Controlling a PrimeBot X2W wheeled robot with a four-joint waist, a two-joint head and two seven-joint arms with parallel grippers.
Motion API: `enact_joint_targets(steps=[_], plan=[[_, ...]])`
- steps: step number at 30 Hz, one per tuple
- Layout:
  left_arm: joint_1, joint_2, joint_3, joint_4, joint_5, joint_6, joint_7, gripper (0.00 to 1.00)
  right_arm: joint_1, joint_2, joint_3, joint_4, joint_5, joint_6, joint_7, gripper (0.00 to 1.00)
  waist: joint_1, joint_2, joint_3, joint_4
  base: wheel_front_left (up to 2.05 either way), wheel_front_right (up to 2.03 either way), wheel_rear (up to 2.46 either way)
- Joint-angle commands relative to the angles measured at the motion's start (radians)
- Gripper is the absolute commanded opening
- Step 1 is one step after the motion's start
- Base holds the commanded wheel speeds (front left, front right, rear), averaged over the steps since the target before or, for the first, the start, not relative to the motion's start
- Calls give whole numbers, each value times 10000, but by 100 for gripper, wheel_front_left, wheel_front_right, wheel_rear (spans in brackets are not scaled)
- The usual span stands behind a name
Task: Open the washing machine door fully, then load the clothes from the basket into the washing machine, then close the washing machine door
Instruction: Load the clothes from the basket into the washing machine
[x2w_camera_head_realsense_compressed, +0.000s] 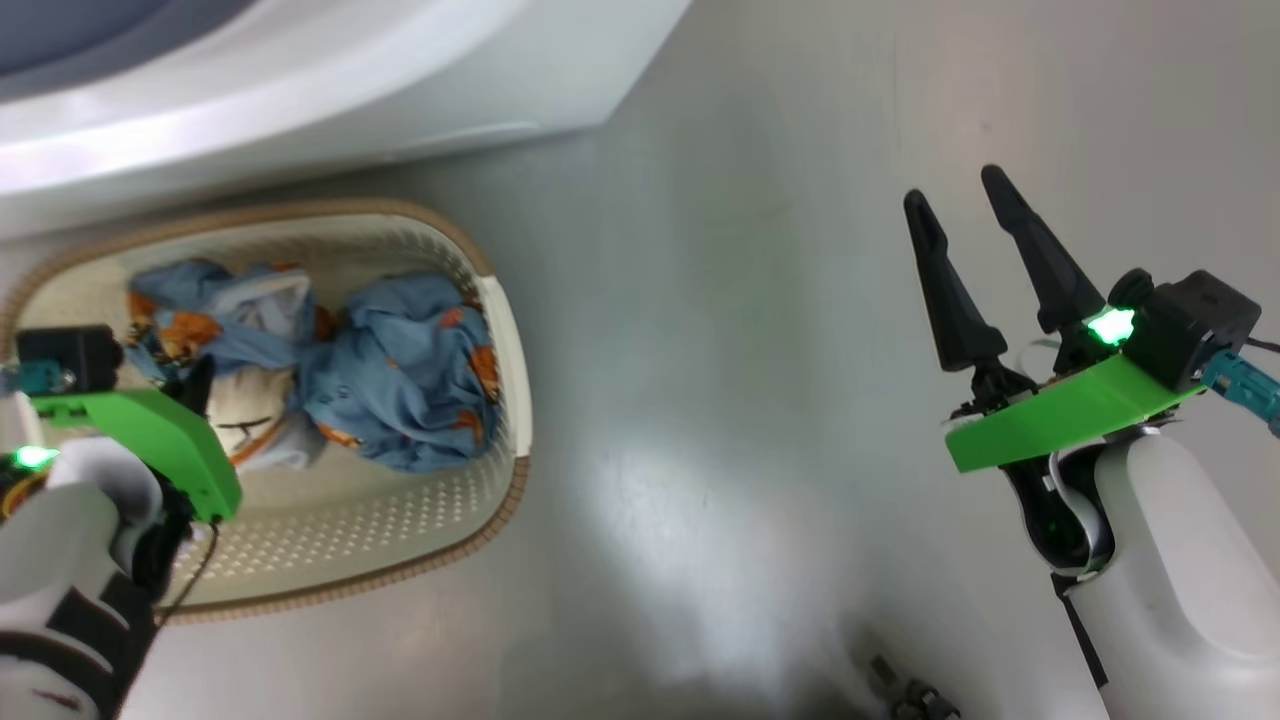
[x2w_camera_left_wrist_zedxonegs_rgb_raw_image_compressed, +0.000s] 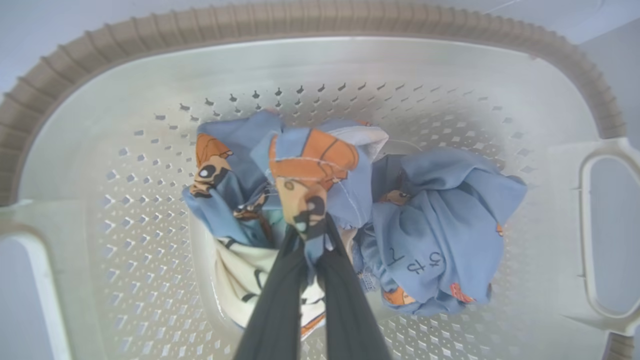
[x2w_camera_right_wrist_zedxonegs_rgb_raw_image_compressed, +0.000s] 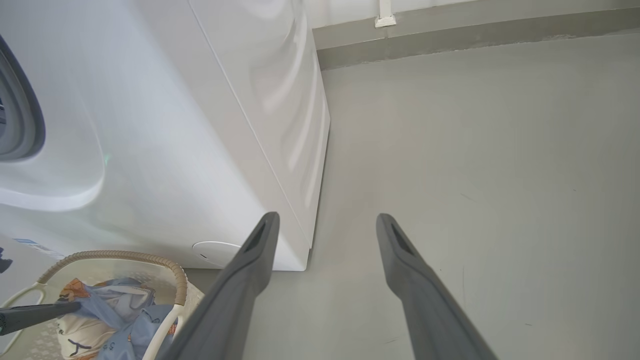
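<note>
Left tool (x2w_camera_left_wrist_zedxonegs_rgb_raw_image_compressed: 314, 235) clamped on a fold of the clothes (x2w_camera_left_wrist_zedxonegs_rgb_raw_image_compressed: 310, 165) in the basket (x2w_camera_left_wrist_zedxonegs_rgb_raw_image_compressed: 150, 90), right tool (x2w_camera_head_realsense_compressed: 955, 190) apart: I should lift straight up, slowly, so nothing snags the rim (x2w_camera_left_wrist_zedxonegs_rgb_raw_image_compressed: 320, 20)

Floor (x2w_camera_right_wrist_zedxonegs_rgb_raw_image_compressed: 475, 150): grey, smooth, glossy, with a bright glare patch. Skirting (x2w_camera_right_wrist_zedxonegs_rgb_raw_image_compressed: 475, 30): darker grey strip along the foot of the far wall (x2w_camera_right_wrist_zedxonegs_rgb_raw_image_compressed: 345, 10). Small white fitting (x2w_camera_right_wrist_zedxonegs_rgb_raw_image_compressed: 385, 17): mounted at the skirting's top edge.
</note>
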Motion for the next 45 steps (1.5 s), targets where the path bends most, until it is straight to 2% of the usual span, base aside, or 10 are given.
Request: enact_joint_targets(steps=[1,9,12,22,31,45], plan=[[406,386,134,-134,-201,-13,-313,0,589,-92,151,-113,23,16,-118,100,0,0,-676,375,0,0,0],[1230,459,234,-942,-599,-13,-867,0,1163,-309,142,183,195,16,-118,100,0,0,-2212,919,0,0,0],[1505,559,803,-1454,-301,-13,-876,0,1440,-419,134,322,270,16,-118,100,0,0,-2800,1104,0,0,0],[3512,490,3851,-3598,1953,-14,-880,0,2345,-632,49,614,455,16,-118,100,0,0,-4563,1470,0,0,0],[5508,-84,6356,-5847,4049,-14,-880,0,3000,-807,-68,704,604,16,-118,100,0,0,-5522,1679,0,0,0],[8218,-956,8628,-8836,6037,-14,-881,0,3958,-920,-408,682,717,16,-118,100,0,0,-6594,1775,0,0,0]])
